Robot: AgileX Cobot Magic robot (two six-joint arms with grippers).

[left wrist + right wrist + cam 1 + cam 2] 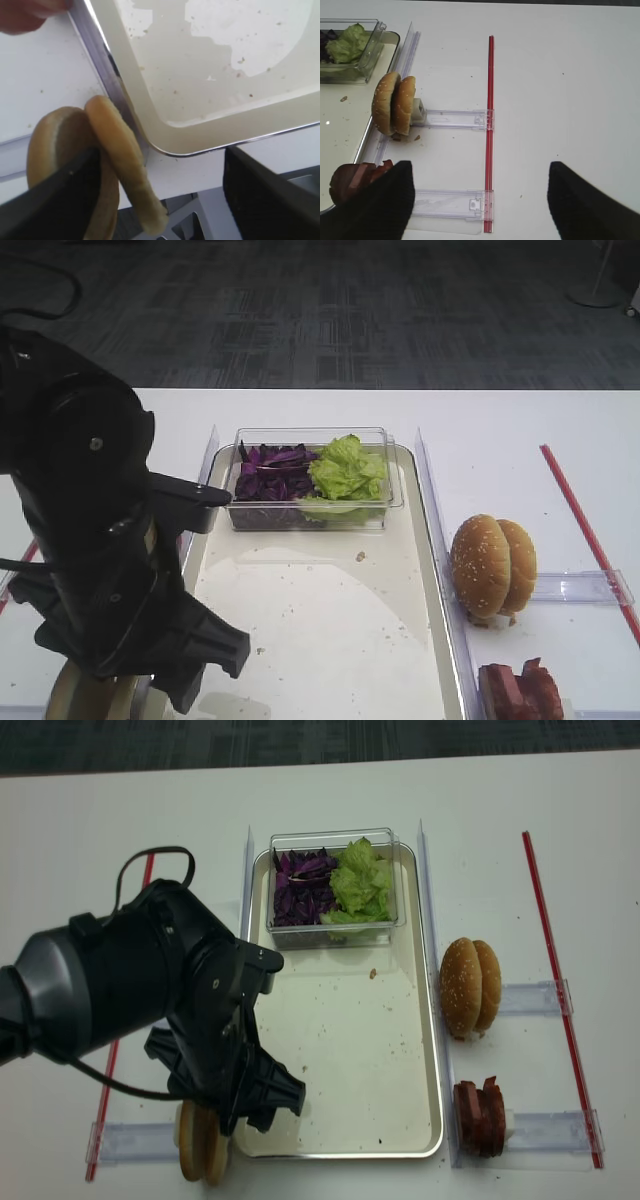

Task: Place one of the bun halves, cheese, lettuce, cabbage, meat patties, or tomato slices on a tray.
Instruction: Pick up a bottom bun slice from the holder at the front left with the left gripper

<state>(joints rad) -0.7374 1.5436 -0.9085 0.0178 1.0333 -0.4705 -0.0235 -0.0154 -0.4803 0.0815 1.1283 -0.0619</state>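
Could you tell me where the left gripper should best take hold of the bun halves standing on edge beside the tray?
Probably across the flat faces. The bun halves stand on edge just outside the tray corner, rims up. The left gripper is open above them, one finger already between the two. Coming straight down, it could pinch the half nearer the tray near its top rim.

White table (90, 840), flat and matte. Directly on top: silvery tray (340, 1145) at centre, crumb-flecked; clear upright dividers (421, 880) just beside both long sides; red strip (548, 950) along the right, another red strip (148, 870) at the left. Right of the tray, clear plastic holders (530, 998) carrying sesame buns (468, 987) on edge and, nearer, meat patties (480, 1118). Left of the tray's near corner, bun halves (200, 1152) on edge in another holder (125, 1142).
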